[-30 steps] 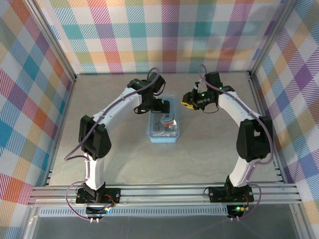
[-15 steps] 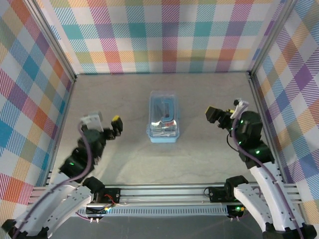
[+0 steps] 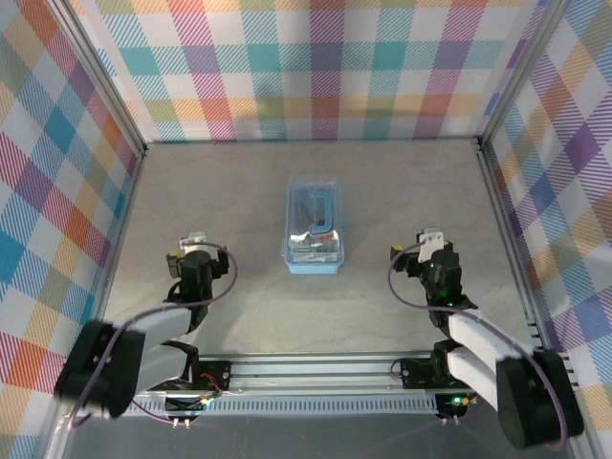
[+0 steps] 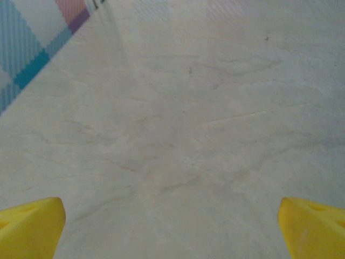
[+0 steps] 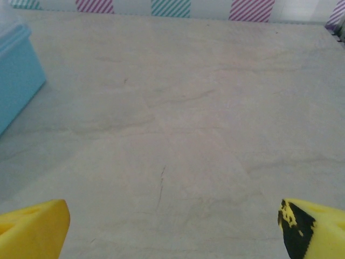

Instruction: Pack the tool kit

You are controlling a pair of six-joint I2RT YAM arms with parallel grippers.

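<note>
Starting at the left, we find the left claw [image 4: 172, 234] spread to its full width. Its yellow fingertips [image 4: 29, 229] sit at the lower corners of the wrist view with only bare tabletop [image 4: 178, 118] between them, so it grips nothing. From above, it lies at about 8 o'clock from the tool kit case [image 3: 313, 229], well apart from it. The case rests near the middle of the tabletop, lid down as far as we can tell, with its blue handle [image 3: 319, 212] flat on top. What lies inside is too blurred to name. At about 4 o'clock from the case hovers the right claw [image 5: 172, 232], equally wide and empty, with a blue corner of the case at its 10 o'clock. We judge the packing to be at its end, with both arms folded near their bases. Any remaining move would be to check the latch, which calls for one claw to reach the case and press its lid gently.
</note>
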